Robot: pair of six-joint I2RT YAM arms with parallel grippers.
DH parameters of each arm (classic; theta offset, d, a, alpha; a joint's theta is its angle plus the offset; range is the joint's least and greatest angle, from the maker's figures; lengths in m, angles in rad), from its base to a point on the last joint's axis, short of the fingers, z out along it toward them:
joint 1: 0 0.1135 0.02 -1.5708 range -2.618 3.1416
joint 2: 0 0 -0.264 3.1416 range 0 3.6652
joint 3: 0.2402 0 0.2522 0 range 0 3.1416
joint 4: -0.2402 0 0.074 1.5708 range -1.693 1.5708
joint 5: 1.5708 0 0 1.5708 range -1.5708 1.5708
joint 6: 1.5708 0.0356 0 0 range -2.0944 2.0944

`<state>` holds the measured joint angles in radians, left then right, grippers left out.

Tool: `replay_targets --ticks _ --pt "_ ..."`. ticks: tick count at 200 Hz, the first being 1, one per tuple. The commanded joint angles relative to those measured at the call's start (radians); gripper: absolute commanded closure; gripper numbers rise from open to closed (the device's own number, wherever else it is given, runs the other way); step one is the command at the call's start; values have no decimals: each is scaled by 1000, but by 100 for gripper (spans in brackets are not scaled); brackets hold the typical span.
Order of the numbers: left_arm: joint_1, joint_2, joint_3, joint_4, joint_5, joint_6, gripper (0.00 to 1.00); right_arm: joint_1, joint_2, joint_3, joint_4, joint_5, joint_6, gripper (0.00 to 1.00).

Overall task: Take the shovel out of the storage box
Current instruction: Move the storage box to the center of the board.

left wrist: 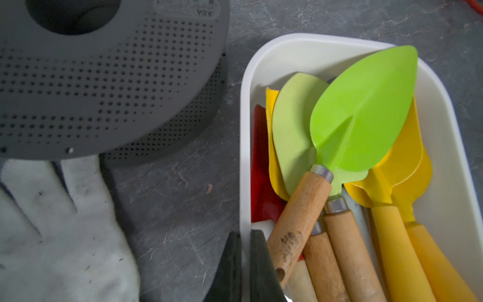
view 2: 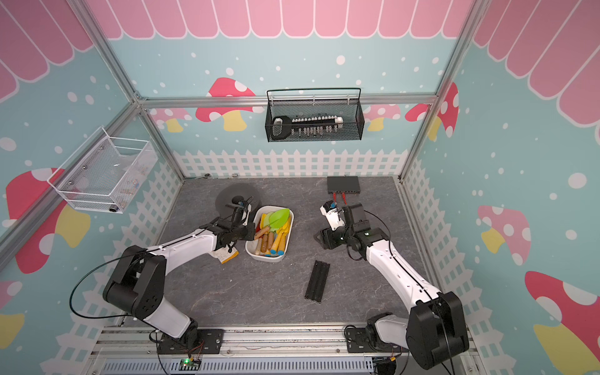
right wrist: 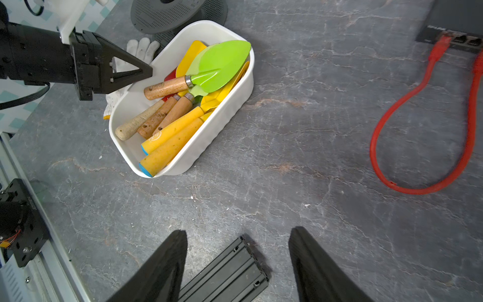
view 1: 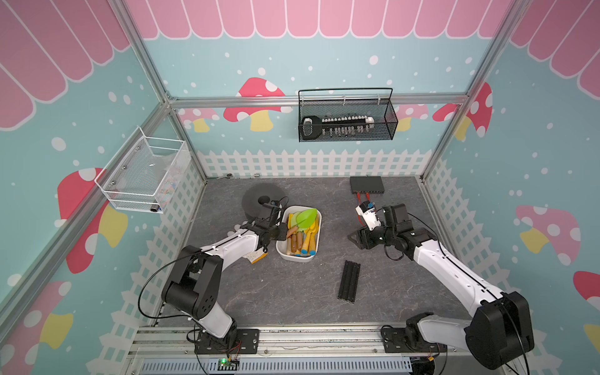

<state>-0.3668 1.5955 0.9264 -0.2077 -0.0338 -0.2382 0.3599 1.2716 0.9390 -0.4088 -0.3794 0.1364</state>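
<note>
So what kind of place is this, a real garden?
Probably a robot test booth dressed as a garden: robot arms bolted to a metal rail, mushrooms and fence only pictured on walls, shovels in a white tub.

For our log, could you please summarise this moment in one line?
left fingers: shut on storage box; right fingers: open, empty; green shovel: in box

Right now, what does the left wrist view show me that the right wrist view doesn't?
Left wrist only: the storage box wall pinched by the left gripper, one finger each side. Right wrist only: the open, empty right gripper, a black rail, most of the red cable and the network switch. Both: the green shovel atop the other shovels in the box, the white glove, the grey perforated disc.
</note>
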Motion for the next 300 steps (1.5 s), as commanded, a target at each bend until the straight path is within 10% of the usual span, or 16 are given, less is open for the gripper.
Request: replay_targets --ticks 1,114,170,300 --pt "11 -73 -26 12 -76 -53 100 51 35 66 -48 39 27 32" --pt "45 -141 -124 50 -32 -87 100 371 159 251 -33 251 377 31" --pt "45 -248 -164 39 -29 -129 58 425 247 330 -36 278 472 29" --pt "-70 -204 -60 -38 45 182 58 410 262 393 -84 312 447 29"
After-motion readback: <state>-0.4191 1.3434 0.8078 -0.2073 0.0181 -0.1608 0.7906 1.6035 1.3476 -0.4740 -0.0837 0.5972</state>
